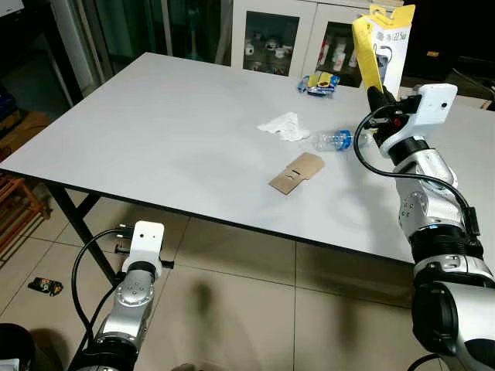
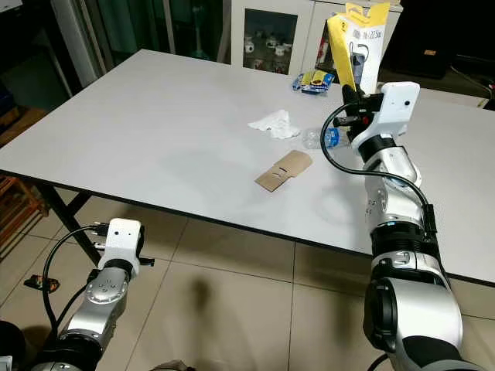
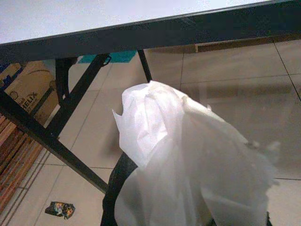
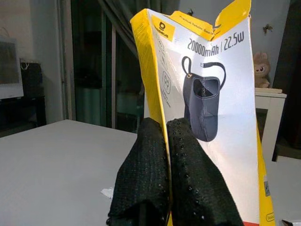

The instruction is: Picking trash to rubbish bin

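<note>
Our right claw (image 1: 378, 93) pinches the yellow box (image 4: 207, 103) by its edge, raised above the bench (image 1: 155, 131) for carrying binward. Left claw (image 3: 141, 197), below bench level, grips a white tissue (image 3: 188, 155). Bottle (image 1: 332, 140) and cardboard (image 1: 296, 172) remain.

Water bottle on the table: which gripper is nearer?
Right. The right gripper, shut on the yellow box, is above the bottle. The left gripper is below the table, holding tissue.
</note>
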Robot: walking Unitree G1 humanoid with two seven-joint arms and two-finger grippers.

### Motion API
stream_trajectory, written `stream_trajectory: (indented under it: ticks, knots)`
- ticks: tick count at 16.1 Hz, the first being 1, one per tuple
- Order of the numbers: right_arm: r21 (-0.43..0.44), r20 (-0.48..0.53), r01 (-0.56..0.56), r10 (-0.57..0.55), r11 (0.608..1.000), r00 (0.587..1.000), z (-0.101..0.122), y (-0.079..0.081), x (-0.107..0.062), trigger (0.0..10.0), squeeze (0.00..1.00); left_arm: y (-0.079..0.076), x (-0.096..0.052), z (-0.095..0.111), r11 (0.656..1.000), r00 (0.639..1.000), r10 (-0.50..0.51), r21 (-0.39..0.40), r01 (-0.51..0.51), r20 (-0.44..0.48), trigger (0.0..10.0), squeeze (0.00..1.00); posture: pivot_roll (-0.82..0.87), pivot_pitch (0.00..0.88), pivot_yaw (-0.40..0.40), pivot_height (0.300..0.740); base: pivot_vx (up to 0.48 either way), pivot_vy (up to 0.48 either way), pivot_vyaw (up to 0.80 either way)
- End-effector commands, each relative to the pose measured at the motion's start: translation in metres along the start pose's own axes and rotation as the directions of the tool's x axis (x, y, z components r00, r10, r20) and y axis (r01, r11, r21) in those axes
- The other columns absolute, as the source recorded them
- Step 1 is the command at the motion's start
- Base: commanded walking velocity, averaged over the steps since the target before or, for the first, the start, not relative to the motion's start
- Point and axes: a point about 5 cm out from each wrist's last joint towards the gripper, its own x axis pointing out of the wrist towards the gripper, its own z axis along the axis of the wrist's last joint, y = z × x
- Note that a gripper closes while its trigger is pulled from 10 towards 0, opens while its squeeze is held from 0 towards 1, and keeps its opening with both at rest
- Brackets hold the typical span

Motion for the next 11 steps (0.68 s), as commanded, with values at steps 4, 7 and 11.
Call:
stream_trajectory:
  ticks: [4, 7, 11]
  knots:
    - [-0.011, -0.010, 0.046, -0.046, 0.999, 0.999, -0.001, -0.013, -0.005, 10.0, 0.00, -0.002, 0.003, 0.004, 1.000, 1.000, -0.008, -0.003, 0.008, 0.008, 10.0, 0.00, 0.06, 0.016, -0.061, 0.740, 0.000, 0.000, 0.00]
    - [-0.013, -0.094, 0.087, -0.088, 0.996, 0.992, -0.025, -0.019, -0.020, 10.0, 0.00, -0.002, 0.002, 0.003, 1.000, 1.000, -0.009, -0.004, 0.009, 0.008, 10.0, 0.00, 0.06, 0.012, -0.057, 0.740, 0.000, 0.000, 0.00]
    - [-0.078, -0.185, 0.191, -0.202, 0.979, 0.962, -0.045, -0.045, -0.049, 10.0, 0.00, -0.004, 0.001, 0.002, 1.000, 1.000, -0.016, 0.001, 0.016, 0.006, 10.0, 0.00, 0.05, 0.007, -0.062, 0.740, 0.000, 0.000, 0.00]
